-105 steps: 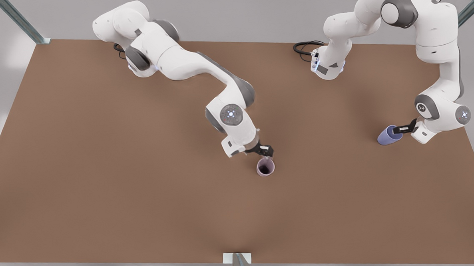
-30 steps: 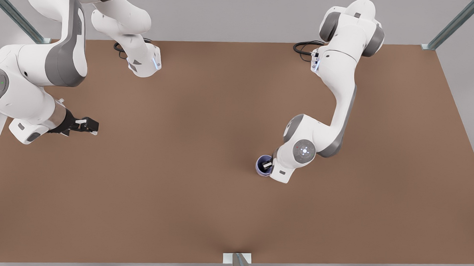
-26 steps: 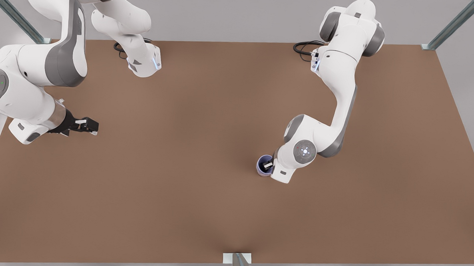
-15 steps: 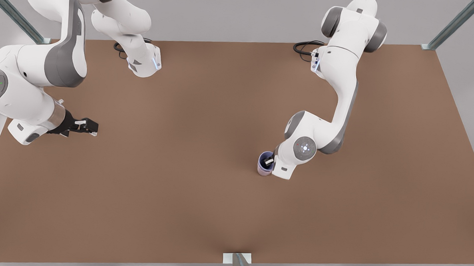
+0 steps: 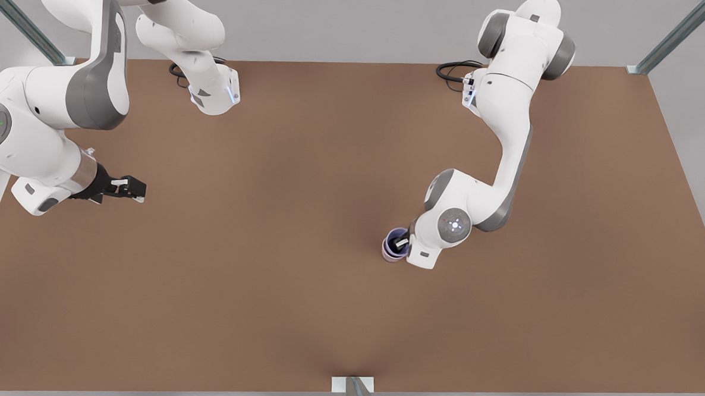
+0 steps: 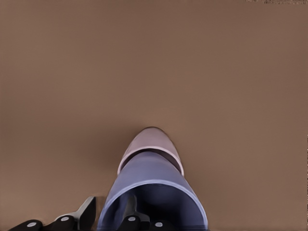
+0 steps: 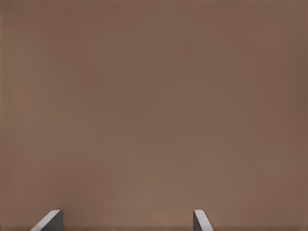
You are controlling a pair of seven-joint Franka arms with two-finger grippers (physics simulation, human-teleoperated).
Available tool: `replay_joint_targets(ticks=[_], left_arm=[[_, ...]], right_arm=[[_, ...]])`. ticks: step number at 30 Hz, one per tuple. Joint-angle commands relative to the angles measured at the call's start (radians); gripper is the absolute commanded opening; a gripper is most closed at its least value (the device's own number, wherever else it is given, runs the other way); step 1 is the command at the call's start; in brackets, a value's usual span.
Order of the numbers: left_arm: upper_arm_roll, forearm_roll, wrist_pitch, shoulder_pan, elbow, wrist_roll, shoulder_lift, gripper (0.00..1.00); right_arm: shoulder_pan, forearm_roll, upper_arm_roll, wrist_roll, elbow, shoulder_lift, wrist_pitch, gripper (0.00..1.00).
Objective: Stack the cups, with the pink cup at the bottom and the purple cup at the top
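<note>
The left gripper [image 5: 402, 243] has let go of the purple cup's [image 6: 151, 190] rim, upright and nested in the pink cup [image 6: 150, 143] directly below (right gripper [image 5: 128, 187] waits spread, well apart).

The purple cup [image 6: 153, 190], blue-violet and upright, is nested in the pale pink cup [image 6: 150, 140], near the middle of the table [image 5: 266, 277].

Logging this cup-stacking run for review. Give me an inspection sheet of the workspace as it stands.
Surface: brown table, bare.
Job's things: purple cup nested in pink cup, near table centre.
Clutter: nothing seen.
Grippers: left gripper at the stack, one finger inside the purple cup's rim, one outside; right gripper open, waiting at the front view's left.
Cables: black cable by an arm base.
Surroundings: metal frame struts, grey walls.
</note>
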Motion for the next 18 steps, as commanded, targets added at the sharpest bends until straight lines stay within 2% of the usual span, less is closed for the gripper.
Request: replay_joint_targets(ticks=[1, 8, 9, 10, 11, 14, 16, 18], left_arm=[[0.0, 0.002, 0.003, 0.001, 0.001, -0.014, -0.001, 0.6], [-0.002, 0.002, 0.002, 0.004, -0.004, -0.014, -0.003, 0.61], [-0.002, 0.001, 0.0, 0.006, -0.002, -0.014, -0.004, 0.67], [-0.002, 0.002, -0.003, 0.006, -0.002, -0.014, -0.007, 0.9], [-0.002, 0.002, -0.006, 0.006, -0.003, -0.014, -0.009, 1.0], [0.0, 0.001, -0.035, 0.006, 0.007, -0.014, -0.027, 1.0], [0.018, 0.005, -0.236, 0.019, 0.082, 0.02, -0.069, 1.0], [0.023, 0.015, -0.353, 0.186, 0.102, 0.44, -0.201, 0.99]], right_arm=[[0.0, 0.001, 0.0, 0.002, 0.001, -0.001, 0.0, 1.0], [0.0, 0.001, 0.0, 0.002, 0.001, -0.001, 0.0, 1.0], [0.0, 0.001, 0.0, 0.002, 0.001, -0.001, 0.0, 1.0], [0.0, 0.001, 0.0, 0.002, 0.001, -0.001, 0.0, 1.0], [0.0, 0.001, 0.0, 0.002, 0.001, -0.001, 0.0, 1.0], [0.0, 0.001, 0.0, 0.002, -0.001, -0.001, 0.0, 1.0], [0.0, 0.001, 0.0, 0.002, 0.001, -0.001, 0.0, 1.0], [0.0, 0.001, 0.0, 0.002, 0.001, -0.001, 0.0, 1.0]])
